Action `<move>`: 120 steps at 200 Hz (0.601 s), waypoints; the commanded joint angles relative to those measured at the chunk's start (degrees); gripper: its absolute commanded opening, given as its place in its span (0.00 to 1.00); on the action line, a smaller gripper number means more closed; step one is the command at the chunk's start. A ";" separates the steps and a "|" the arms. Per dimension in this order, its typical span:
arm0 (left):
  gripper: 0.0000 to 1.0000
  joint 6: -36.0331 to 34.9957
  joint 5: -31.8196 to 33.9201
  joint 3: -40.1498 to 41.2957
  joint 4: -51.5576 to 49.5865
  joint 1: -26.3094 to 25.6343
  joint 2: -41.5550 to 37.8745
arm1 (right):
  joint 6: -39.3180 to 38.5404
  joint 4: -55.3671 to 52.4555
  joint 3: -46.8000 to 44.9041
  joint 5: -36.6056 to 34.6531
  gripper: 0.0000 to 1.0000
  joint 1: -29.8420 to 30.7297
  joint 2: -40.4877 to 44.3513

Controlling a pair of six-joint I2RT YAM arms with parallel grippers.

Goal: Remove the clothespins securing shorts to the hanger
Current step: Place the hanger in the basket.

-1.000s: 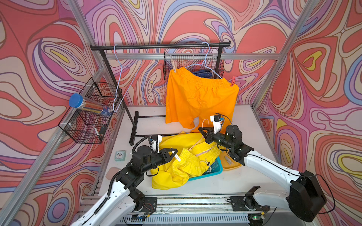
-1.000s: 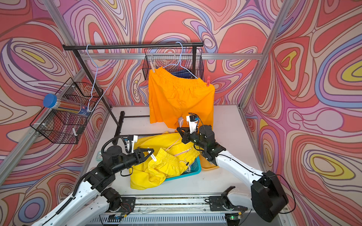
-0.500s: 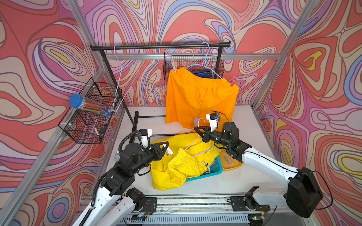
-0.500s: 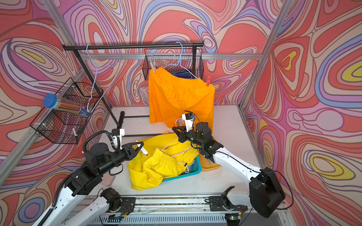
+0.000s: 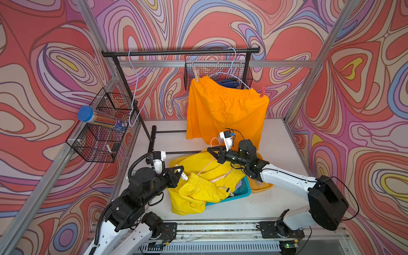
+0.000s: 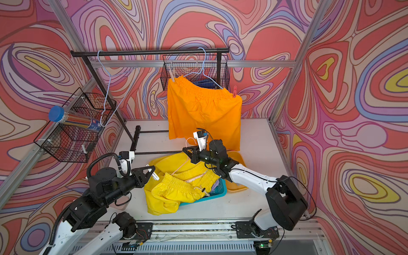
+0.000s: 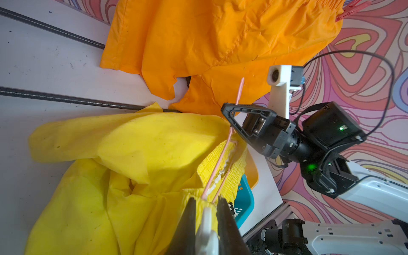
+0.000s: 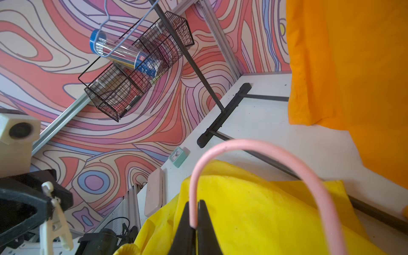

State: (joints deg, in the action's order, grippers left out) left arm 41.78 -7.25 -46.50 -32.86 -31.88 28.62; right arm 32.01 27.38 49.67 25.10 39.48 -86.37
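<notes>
My left gripper (image 5: 180, 171) is shut on a white clothespin (image 7: 206, 223), held just left of the yellow shorts (image 5: 198, 189), which lie crumpled over a basket. My right gripper (image 5: 209, 150) is shut on the hook of the pink hanger (image 8: 242, 143); its wire runs down into the yellow waistband (image 7: 220, 154). Orange shorts (image 5: 225, 110) hang from a pale blue hanger (image 5: 234, 75) on the black rail. A beige clothespin (image 5: 196, 76) pins one corner of the waistband and a red clothespin (image 5: 262, 91) the other.
A teal basket (image 5: 242, 189) sits under the yellow shorts, with a yellow tray to the right of the basket. An empty blue hanger (image 5: 134, 88) hangs on the rail. Wire baskets (image 5: 97, 134) (image 5: 220, 70) are on the left wall and at the back. A mint clock (image 8: 178, 156) lies by the rail's foot.
My left gripper has drawn back to the left with the white clothespin, away from the yellow waistband. My right gripper has moved left with the pink hanger.
</notes>
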 commanded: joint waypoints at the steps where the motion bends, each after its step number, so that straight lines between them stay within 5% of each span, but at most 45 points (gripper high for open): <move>1: 0.12 -1.15 -0.63 1.13 -0.54 0.24 -0.70 | 5.14 5.97 -0.65 1.74 0.00 1.77 -3.50; 30: 0.12 -1.74 -1.47 0.37 -0.76 0.24 0.68 | 5.41 6.71 -0.58 1.72 0.00 1.84 -5.42; 120: 0.15 -2.09 -6.72 1.57 3.84 0.24 5.98 | 2.74 -8.15 -0.40 -10.33 0.33 1.82 1.29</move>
State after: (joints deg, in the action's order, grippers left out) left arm 40.45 -11.64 -45.76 -32.18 -31.88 34.00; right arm 35.40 24.12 49.58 20.10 40.97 -88.09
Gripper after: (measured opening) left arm 0.172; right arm 0.310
